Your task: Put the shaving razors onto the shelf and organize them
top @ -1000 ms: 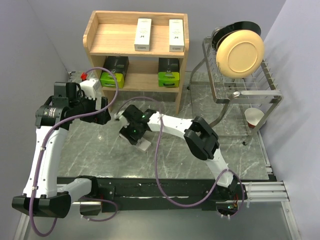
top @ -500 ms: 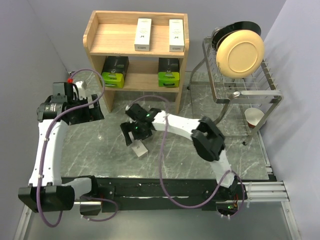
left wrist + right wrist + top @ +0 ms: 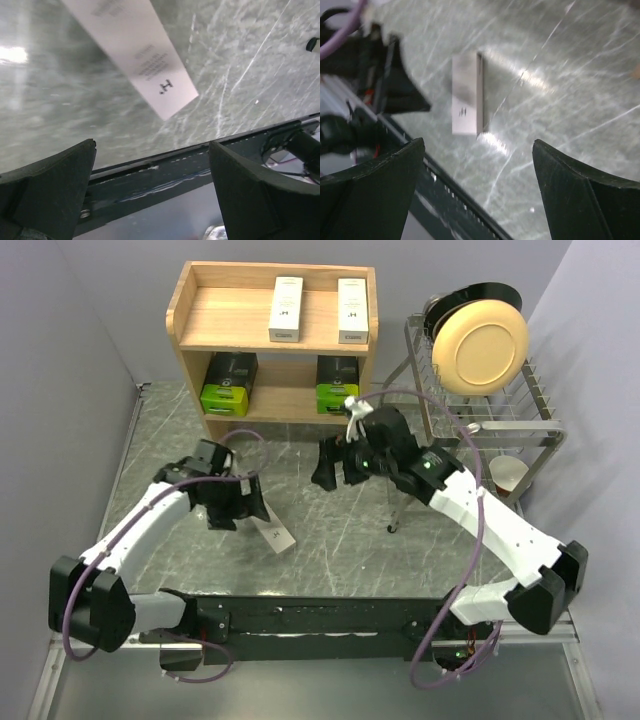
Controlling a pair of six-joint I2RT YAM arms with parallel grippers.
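Observation:
The wooden shelf stands at the back. Two white razor boxes lie on its top tier. Two black-and-green packs sit on its lower tier. A third white razor box lies flat on the table; it also shows in the left wrist view and the right wrist view. My left gripper is open and empty, just left of that box. My right gripper is open and empty, above the table in front of the shelf.
A wire dish rack with a cream plate stands at the back right. A red-and-white cup sits by its foot. The black base rail runs along the near edge.
My right gripper left the white box on the table and swung back to the right. My left arm swept in from the far left to beside the box.

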